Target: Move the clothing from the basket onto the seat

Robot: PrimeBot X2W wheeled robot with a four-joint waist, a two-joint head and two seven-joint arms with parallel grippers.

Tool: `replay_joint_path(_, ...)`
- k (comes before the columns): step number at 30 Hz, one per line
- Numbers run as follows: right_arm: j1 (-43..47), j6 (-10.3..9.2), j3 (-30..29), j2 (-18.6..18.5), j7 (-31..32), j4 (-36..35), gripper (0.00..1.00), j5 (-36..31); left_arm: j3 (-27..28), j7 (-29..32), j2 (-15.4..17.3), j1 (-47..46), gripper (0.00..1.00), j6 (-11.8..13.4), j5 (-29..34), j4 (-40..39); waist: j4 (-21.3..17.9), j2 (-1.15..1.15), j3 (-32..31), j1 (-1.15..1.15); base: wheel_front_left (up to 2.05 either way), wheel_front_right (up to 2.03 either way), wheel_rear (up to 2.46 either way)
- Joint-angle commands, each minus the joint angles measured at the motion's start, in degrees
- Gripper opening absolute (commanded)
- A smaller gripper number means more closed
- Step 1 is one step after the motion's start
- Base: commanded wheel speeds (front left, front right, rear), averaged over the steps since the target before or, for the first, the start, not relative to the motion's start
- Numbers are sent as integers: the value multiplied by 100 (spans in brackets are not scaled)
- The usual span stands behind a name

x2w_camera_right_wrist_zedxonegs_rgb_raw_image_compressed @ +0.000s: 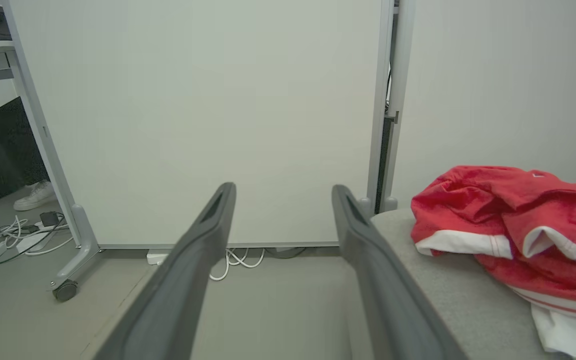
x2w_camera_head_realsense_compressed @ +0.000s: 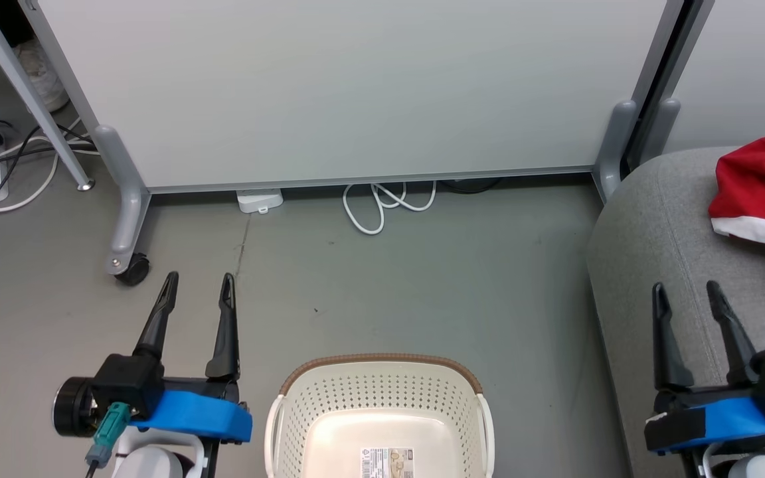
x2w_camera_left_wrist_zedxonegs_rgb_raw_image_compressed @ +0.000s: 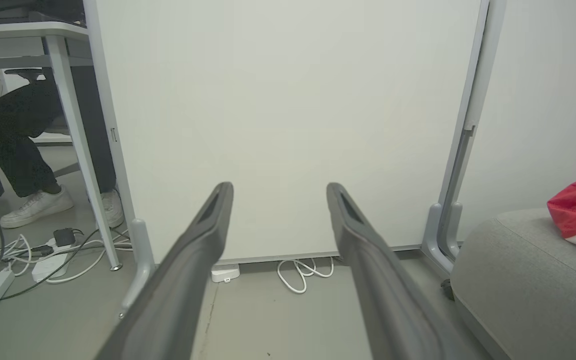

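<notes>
Lying on the seat (x2w_camera_head_realsense_compressed: 655, 226) ahead-right of the right tool (x2w_camera_head_realsense_compressed: 685, 285), the clothing (x2w_camera_head_realsense_compressed: 764, 179) is cut off by the frame edge. That tool and the left tool (x2w_camera_head_realsense_compressed: 199, 277) stand spread, empty; the basket (x2w_camera_head_realsense_compressed: 382, 359), half cropped, sits between them.

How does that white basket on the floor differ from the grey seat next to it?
The basket is cream-white perforated plastic with a brown rim; the seat is grey woven fabric with rounded edges. The part of the basket's base in view is bare except for a barcode sticker, while the seat carries the red clothing with white trim. Both stand on the grey floor.
</notes>
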Motion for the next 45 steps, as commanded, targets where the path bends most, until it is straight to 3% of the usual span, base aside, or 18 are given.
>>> replay_joint_path(1,90,3,16,17,1,48,100,12,71,-14,-26,62,100,-32,52,27,7,-1,-26,1,0,0,0)
replay_joint_path(15,178,3,196,65,0,478,100,151,524,-15,-341,298,100,-369,403,207,-6,-1,-176,1,0,0,0)
replay_joint_path(32,141,3,276,65,0,563,100,285,648,-15,-441,300,100,-459,503,346,-3,-1,-206,1,0,0,0)
replay_joint_path(33,106,0,275,53,1,560,0,262,640,1,-437,276,0,-420,481,345,-3,-1,-207,1,0,0,0)
replay_joint_path(39,191,0,277,76,10,881,0,267,638,39,-450,544,0,-418,478,655,-4,-1,-209,1,0,0,0)
replay_joint_path(45,126,0,230,74,218,882,0,964,725,222,-452,498,0,-421,-228,617,-32,-1,-208,1,0,0,0)
